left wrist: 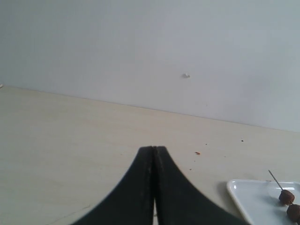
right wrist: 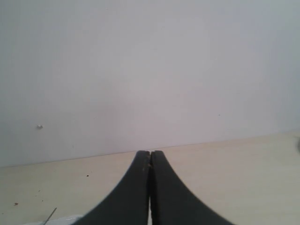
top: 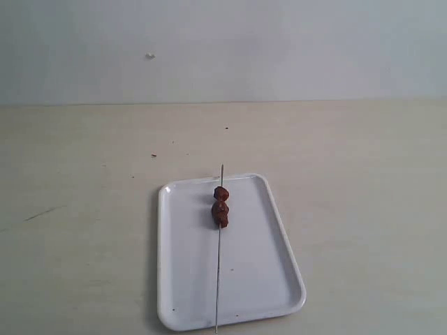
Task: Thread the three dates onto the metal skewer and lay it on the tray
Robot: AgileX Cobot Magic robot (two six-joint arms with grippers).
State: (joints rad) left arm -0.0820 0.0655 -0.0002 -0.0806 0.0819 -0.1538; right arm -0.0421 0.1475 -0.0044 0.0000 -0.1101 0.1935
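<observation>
The white tray (top: 244, 279) lies on the table near the front, and the metal skewer (top: 218, 279) rests lengthwise along it. Three dates (top: 221, 206) sit threaded on the skewer toward its far end. In the left wrist view the tray's corner (left wrist: 253, 197), the skewer tip (left wrist: 274, 178) and two dates (left wrist: 287, 197) show at the edge. My left gripper (left wrist: 154, 148) is shut with nothing in it, well to the side of the tray. My right gripper (right wrist: 149, 152) is also shut and empty; a bit of skewer tip (right wrist: 50, 215) shows beside it. Neither arm appears in the exterior view.
The pale wooden table (top: 84, 209) carries small dark specks (top: 154, 155) beyond the tray. A plain light wall (top: 223, 49) with a small mark (top: 149, 56) stands behind the table.
</observation>
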